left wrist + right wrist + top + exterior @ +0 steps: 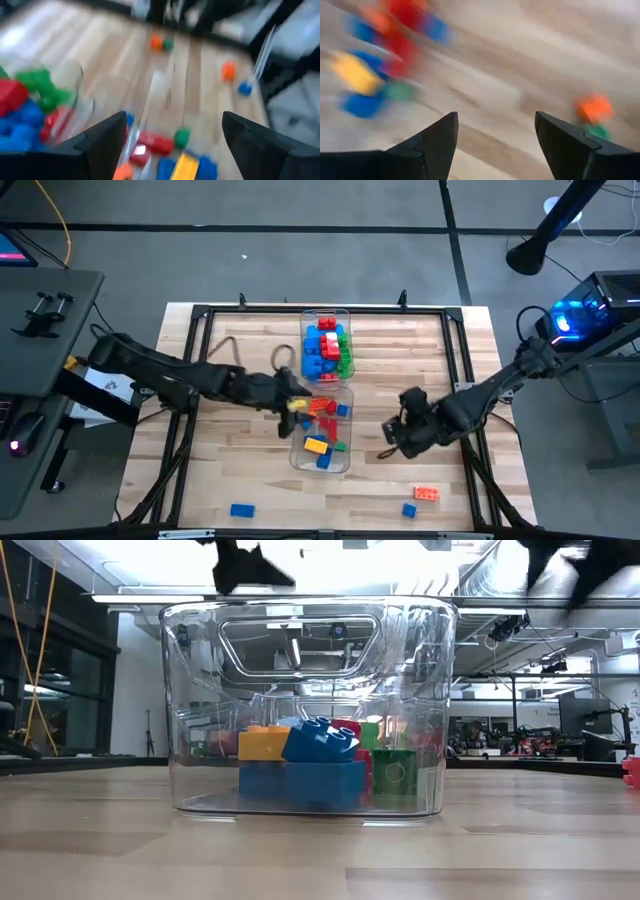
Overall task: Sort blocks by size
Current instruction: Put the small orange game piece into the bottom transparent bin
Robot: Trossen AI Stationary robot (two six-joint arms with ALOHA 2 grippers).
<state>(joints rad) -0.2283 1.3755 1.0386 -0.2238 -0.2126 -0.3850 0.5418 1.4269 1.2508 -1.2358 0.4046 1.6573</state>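
Note:
Two clear bins stand mid-table. The far bin (326, 320) holds larger red, blue and green blocks (326, 348). The near bin (347, 462) holds smaller red, blue, yellow and green blocks (322, 432), which also show in the low view (318, 765). My left gripper (295, 402) hovers open and empty over the near bin's far left corner, its fingers (102, 142) apart above the blocks. My right gripper (388, 436) is open and empty just right of the near bin, above bare table (495, 85). An orange and green block (594, 114) lies on the table near it.
Loose blocks lie near the table's front edge: a blue one (241, 510) at the left, another blue one (409, 510) and an orange one (426, 494) at the right. A dark frame (200, 315) runs round the tabletop. A black cable (225, 345) lies at the far left.

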